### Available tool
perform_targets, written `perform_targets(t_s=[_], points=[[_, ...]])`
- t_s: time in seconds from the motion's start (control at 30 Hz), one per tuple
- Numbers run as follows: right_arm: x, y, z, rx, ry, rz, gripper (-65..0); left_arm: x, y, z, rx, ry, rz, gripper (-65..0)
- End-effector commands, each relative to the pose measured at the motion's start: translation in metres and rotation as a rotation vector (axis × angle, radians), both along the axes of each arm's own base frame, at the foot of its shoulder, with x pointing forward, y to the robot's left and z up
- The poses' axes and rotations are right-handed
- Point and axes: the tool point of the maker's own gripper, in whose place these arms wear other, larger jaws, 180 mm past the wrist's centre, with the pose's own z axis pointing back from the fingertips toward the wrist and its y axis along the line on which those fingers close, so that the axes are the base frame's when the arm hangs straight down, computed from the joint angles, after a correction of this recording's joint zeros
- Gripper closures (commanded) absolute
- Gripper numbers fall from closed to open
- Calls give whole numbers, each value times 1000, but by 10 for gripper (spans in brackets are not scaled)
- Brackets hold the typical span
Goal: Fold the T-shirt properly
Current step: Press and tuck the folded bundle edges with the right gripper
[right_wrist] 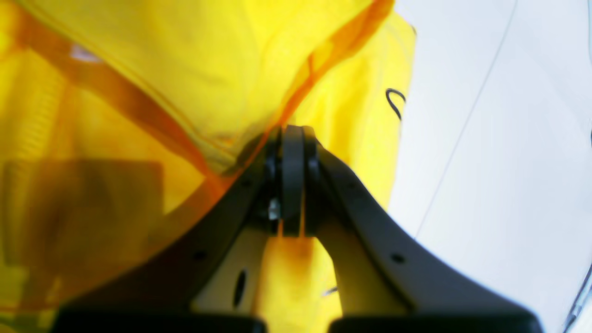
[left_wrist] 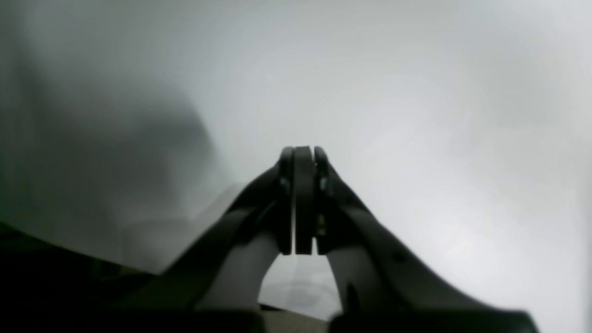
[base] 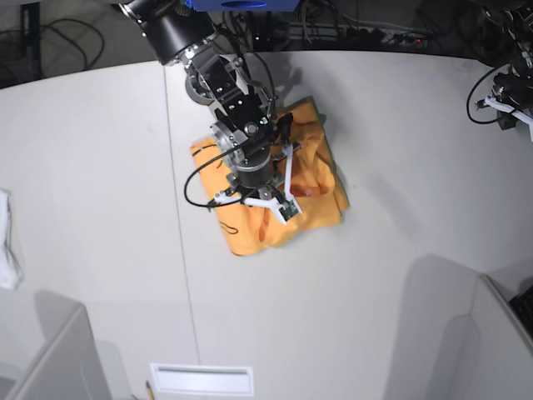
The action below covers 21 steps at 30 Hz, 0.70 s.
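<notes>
Lying bunched in the middle of the table [base: 400, 150], the T-shirt [base: 316, 179] is only partly folded, and the right gripper [right_wrist: 292, 134] hovers above it with its jaws shut on nothing. The left gripper [left_wrist: 303, 155] waits at the far right edge, jaws shut on nothing. No writing can be read anywhere.

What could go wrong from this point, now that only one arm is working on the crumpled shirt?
1. The right gripper is shut on nothing above the bunched T-shirt, and if it grips there it may lift several layers and leave the fold uneven.
2. The left gripper is shut over bare table, away from the shirt, so nothing anchors the cloth and a pull could drag the whole heap.
</notes>
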Motion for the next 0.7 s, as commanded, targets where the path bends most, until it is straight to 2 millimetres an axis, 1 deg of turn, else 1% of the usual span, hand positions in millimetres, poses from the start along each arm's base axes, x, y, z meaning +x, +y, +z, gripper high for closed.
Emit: perform_targets(t_s=[0.0,0.03,0.1,0.17,0.3,0.33,0.43,0.5,0.57,0.63,0.67], points=[[9,8,14,25,-45,6,0,4,5,12,31,-28,-12,0],[9,9,14,27,-43,8,0,4,5,12,31,-28,-12,0],[3,25,15,29,-45,53,0,4,5,12,31,-28,-12,0],[-1,35,11,22,-37,84,0,4,5,11,31,-27,-11,0],[1,58,12,36,-76,154,0,6,4,12,28,-35,-13,0],[1,65,13,40,-91,183,0,7,4,12,27,-36,-15,0],[-2,98,20,49,-158,306,0,9,3,12,25,-39,-17,0],[-8,124,32,82,-231,407,0,9,2,12,23,-41,-19,0],[-14,151,53,179,-303,492,0,9,2,12,23,-41,-19,0],[-13,164,79,286,-363,520,0,9,2,12,22,-41,-18,0],[-13,167,90,319,-379,521,0,9,2,12,22,-41,-18,0]])
